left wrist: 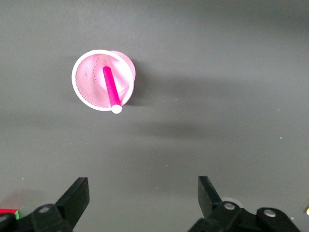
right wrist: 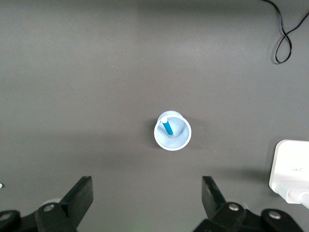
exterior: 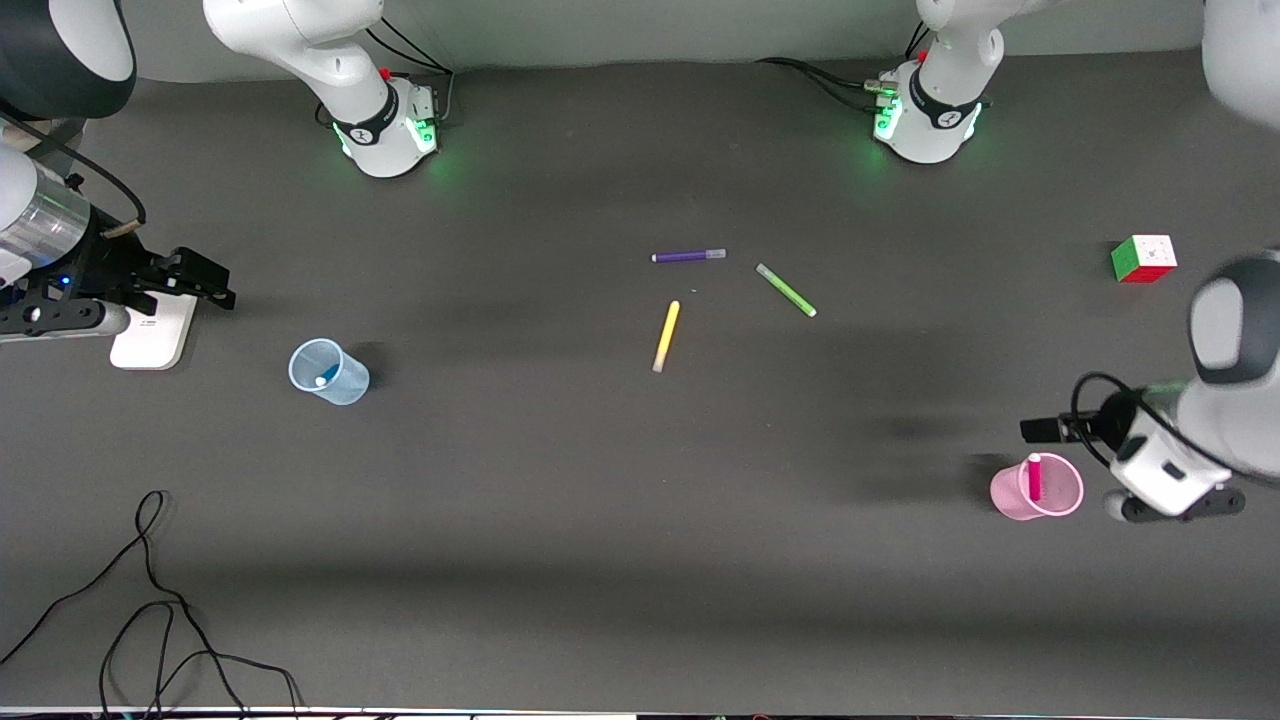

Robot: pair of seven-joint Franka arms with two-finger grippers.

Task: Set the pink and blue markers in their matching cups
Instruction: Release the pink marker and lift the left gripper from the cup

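The pink marker (exterior: 1034, 476) stands in the pink cup (exterior: 1060, 495) near the left arm's end of the table. The left wrist view shows that marker (left wrist: 111, 89) leaning inside that cup (left wrist: 87, 72). My left gripper (left wrist: 142, 193) is open and empty, up in the air beside the pink cup; it also shows in the front view (exterior: 1045, 430). The blue marker (exterior: 326, 378) stands in the pale blue cup (exterior: 345, 385) toward the right arm's end. The right wrist view shows the same marker (right wrist: 167, 128) and cup (right wrist: 179, 137). My right gripper (right wrist: 147, 193) is open and empty, in the air near the table's edge (exterior: 205, 280).
A purple pen (exterior: 688, 256), a green pen (exterior: 786, 290) and a yellow pen (exterior: 666, 336) lie at mid-table. A puzzle cube (exterior: 1143, 259) sits toward the left arm's end. A white device (exterior: 150, 340) lies under the right gripper. Black cables (exterior: 150, 600) trail at the front corner.
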